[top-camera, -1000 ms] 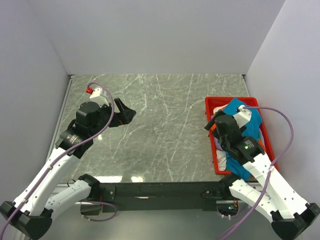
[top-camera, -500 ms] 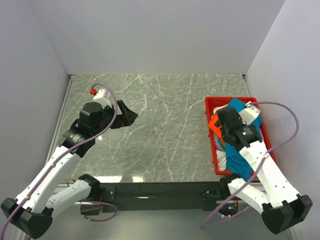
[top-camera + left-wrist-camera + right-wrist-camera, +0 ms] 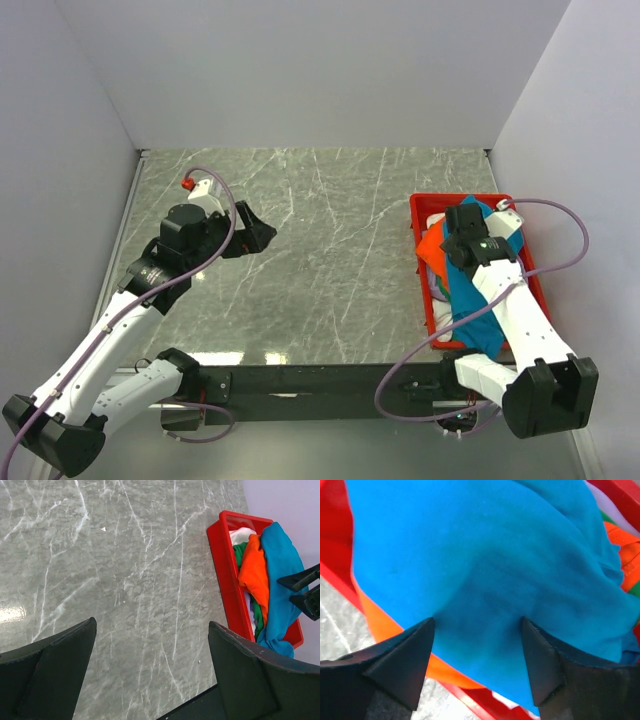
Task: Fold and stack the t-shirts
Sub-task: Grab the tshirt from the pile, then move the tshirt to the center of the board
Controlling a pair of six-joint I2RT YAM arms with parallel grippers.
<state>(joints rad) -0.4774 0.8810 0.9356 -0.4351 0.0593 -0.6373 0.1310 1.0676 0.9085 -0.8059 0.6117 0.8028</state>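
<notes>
Shirts heaped in the red bin [image 3: 415, 215] at the right of the top view, both pincers spread wide.

The blue shirt [image 3: 470, 555] lies on top of the pile and hangs over the bin's near end. The orange shirt [image 3: 252, 570] sits just beside it on the left, with the green shirt [image 3: 240, 552] and white shirt [image 3: 241, 534] showing at the far end. The right gripper [image 3: 476, 625] is open right over the blue cloth; whether it touches cannot be told. The left gripper [image 3: 150, 630] hangs open over the bare marble table [image 3: 330, 250] at the left of the frame, well apart from the bin.
</notes>
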